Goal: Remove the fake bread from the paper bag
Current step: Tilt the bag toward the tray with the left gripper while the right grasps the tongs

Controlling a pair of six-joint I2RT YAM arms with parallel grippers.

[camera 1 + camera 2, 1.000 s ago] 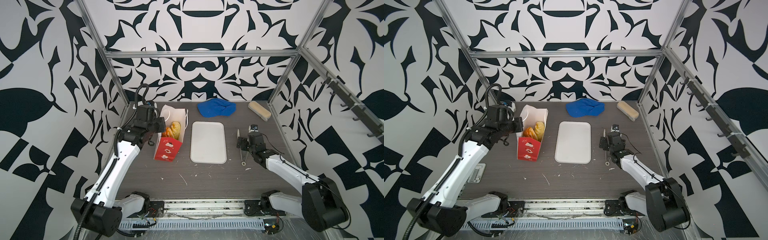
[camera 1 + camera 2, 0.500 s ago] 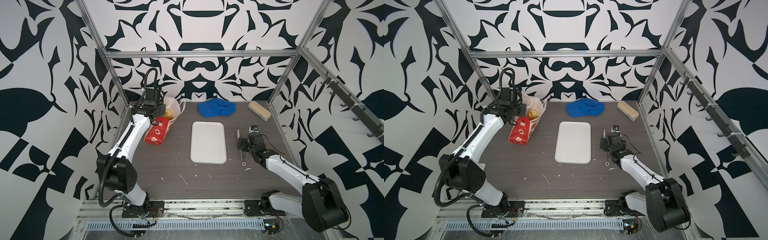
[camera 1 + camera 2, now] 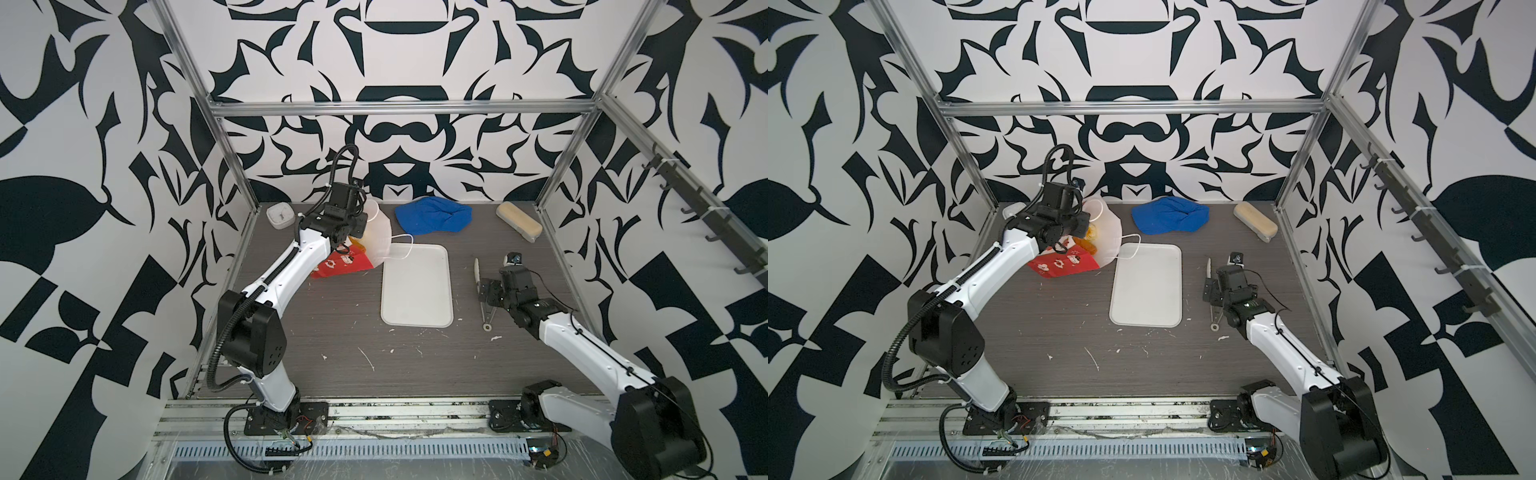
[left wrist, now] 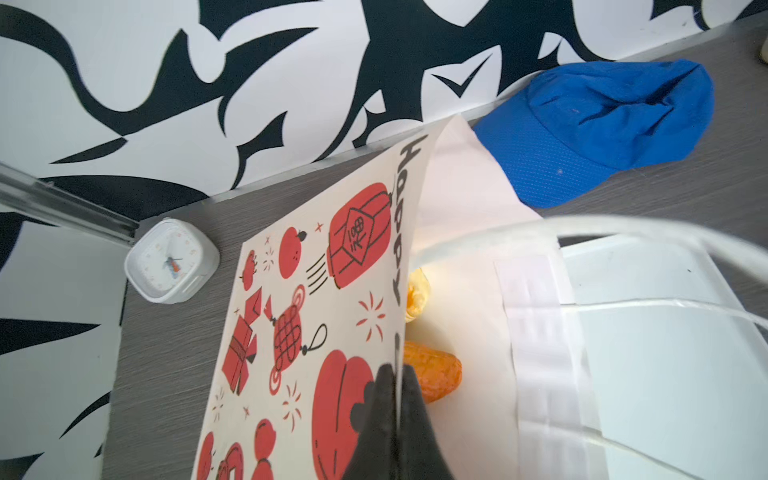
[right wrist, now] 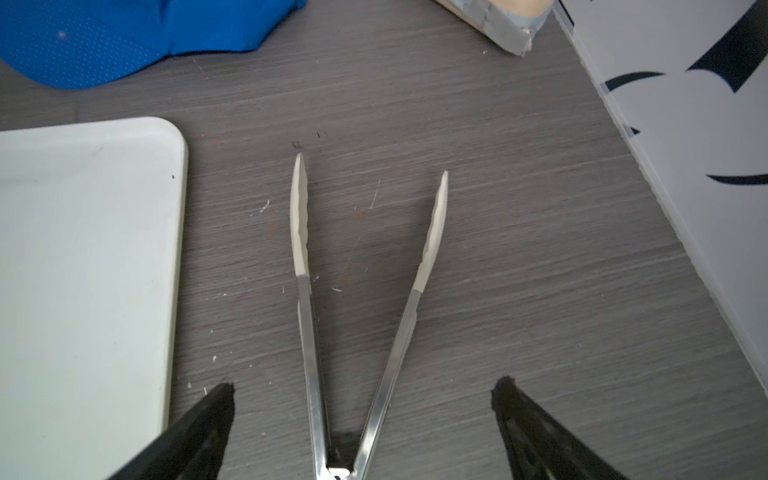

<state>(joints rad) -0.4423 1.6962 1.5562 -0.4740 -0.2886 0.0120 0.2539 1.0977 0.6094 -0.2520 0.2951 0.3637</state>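
**Bag on its side, bread showing at the mouth**

A small clock [image 4: 170, 259] sits in the far left corner. Near it on the right, the left tool [image 4: 397, 374] is pinched shut on the printed wall of the bag [image 3: 345, 266], right at the rim. The bag lies tipped on the worktop [image 3: 332, 324] with its mouth facing right toward the tray [image 3: 415, 286]. One cord handle lies over the tray's far-left corner.

In the mouth I can see an orange loaf [image 4: 436, 374] and a yellow croissant [image 4: 417, 299]; any other bread is hidden. They look light, hard and glossy, so probably slippery, and are best gripped across the narrow middle. The paper looks thin and could crease or tear under a hard pull.

A blue cap [image 3: 432, 216] lies beyond the tray. Right of the tray, the right tool [image 5: 365, 385] hangs wide open astride the tongs [image 5: 305, 316], gripping nothing. A beige block [image 3: 519, 222] lies far right.
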